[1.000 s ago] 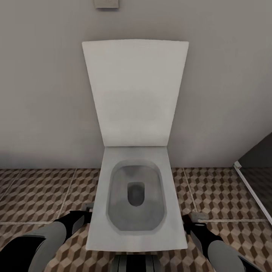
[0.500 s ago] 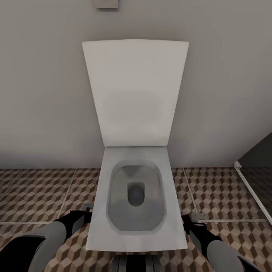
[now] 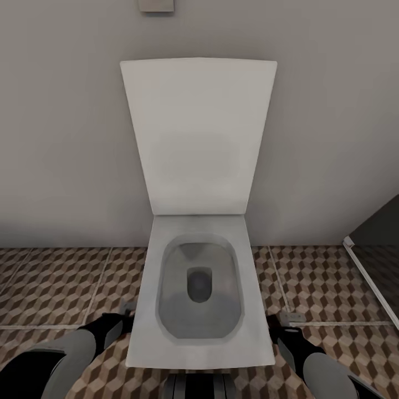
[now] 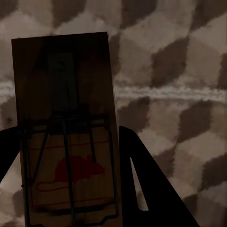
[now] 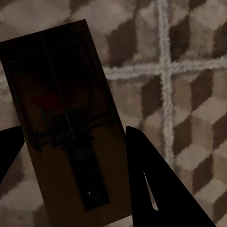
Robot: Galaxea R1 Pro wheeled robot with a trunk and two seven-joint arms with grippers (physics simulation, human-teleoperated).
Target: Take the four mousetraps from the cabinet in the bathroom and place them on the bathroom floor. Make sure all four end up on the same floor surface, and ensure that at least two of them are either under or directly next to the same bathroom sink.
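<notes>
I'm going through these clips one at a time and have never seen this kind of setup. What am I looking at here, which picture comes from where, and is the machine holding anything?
These are simulator renders from a wheeled robot with two arms. The large picture comes from a camera on its head, looking down at a white square wall-hung toilet with its lid raised, standing over the bathroom floor of brown, beige and cream cube-pattern tiles. The grey and black arms reach in from the bottom corners, ending in the left gripper and right gripper.

The two dark pictures come from cameras near each gripper, looking along its jaws. Each shows a small flat tan wooden mousetrap with dark wire parts and a red mark: one at the left gripper, one at the right. The dark jaws sit on either side of each board, so both look held above the tiles.
</notes>
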